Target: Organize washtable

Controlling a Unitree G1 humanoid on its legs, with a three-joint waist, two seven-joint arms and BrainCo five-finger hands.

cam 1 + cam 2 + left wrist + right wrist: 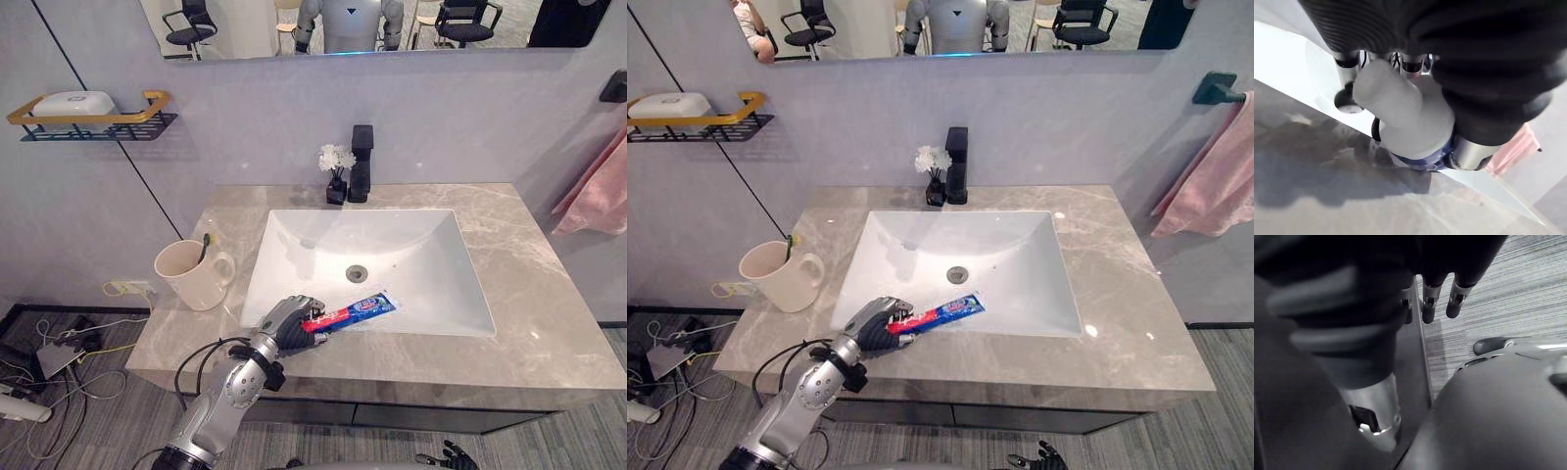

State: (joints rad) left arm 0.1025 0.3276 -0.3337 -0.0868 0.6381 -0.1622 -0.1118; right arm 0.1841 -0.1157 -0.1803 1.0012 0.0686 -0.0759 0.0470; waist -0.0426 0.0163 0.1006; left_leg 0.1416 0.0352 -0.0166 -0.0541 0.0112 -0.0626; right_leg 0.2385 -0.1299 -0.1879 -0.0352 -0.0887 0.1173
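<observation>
Red-and-blue toothpaste tube within curled fingers of the left robot hand

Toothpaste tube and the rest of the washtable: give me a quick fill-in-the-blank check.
1. The left hand grips the toothpaste tube at the ____'s front rim.
2. The mug stands on the ____ end of the counter.
3. The white flowers stand beside the black ____.
Missing: sink; left; faucet.

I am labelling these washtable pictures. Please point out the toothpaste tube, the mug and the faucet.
toothpaste tube (361, 309): left eye view, middle of the tube.
mug (188, 279): left eye view, its outer wall.
faucet (361, 171): left eye view, its upright black body.
</observation>
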